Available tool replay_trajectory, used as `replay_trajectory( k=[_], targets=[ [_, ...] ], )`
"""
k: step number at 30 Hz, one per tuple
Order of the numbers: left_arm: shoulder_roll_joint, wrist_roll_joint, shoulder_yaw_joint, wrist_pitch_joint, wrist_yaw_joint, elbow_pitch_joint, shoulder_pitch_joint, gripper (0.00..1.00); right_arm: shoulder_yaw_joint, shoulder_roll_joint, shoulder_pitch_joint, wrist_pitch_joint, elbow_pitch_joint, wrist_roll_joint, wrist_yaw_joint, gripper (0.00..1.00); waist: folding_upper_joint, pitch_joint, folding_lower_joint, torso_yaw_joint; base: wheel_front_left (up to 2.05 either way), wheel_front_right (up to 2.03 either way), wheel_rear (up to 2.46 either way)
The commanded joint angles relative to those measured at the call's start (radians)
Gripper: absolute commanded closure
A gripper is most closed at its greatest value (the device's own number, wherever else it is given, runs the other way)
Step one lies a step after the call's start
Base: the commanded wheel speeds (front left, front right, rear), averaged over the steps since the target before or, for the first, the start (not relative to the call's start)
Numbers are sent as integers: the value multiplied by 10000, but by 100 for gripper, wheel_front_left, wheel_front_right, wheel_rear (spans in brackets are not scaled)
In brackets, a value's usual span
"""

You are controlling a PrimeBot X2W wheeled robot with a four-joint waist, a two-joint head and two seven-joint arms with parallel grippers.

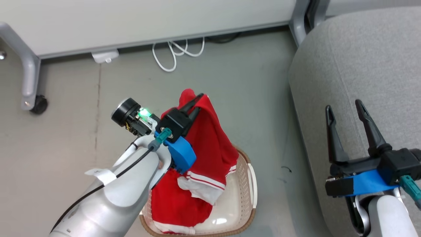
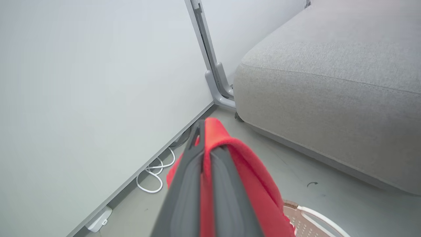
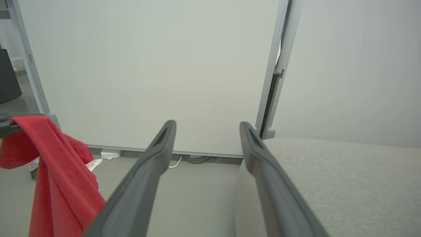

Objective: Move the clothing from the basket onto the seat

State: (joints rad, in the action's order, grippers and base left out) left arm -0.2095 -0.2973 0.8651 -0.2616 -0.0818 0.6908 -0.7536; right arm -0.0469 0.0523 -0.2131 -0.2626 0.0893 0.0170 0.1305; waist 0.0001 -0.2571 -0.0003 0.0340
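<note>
The left pincer (image 1: 199, 97) is gripping red clothing (image 1: 210, 141) hanging into the basket (image 1: 244, 177); the right pincer (image 1: 343, 104) is hovering released over the seat (image 1: 361, 59).

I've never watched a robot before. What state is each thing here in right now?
left fingers: shut, pinching the red clothing.
right fingers: open, holding nothing, over the seat.
clothing: lifted by its top, draping down, lower part in the basket.
basket: upright on the floor, clothing partly inside.
seat: no clothing on the part in view.
white cable: lying looped on the floor.
</note>
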Motion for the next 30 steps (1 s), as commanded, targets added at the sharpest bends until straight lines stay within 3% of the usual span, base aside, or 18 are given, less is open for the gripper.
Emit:
replay_trajectory(
  k=[1,9,15,30],
  targets=[
    [-10,-4,-145,-50,-50,-120,79,100,-30,20,201,-35,21,-44,5,0,-1,429,3,-86,0,0,0],
    [146,-248,-1541,-51,-270,-1163,-15,100,-14,-4,592,-35,13,-186,5,0,-1,1070,3,-129,0,0,0],
    [281,-623,-1949,-51,-441,-1563,-209,100,-3,-15,777,-35,44,-247,5,0,-1,1431,3,-155,0,0,0],
    [696,-2109,-616,28,-480,-2360,-549,100,230,-20,1125,-35,118,-504,5,0,-1,1966,3,-256,0,0,0]
  ],
)
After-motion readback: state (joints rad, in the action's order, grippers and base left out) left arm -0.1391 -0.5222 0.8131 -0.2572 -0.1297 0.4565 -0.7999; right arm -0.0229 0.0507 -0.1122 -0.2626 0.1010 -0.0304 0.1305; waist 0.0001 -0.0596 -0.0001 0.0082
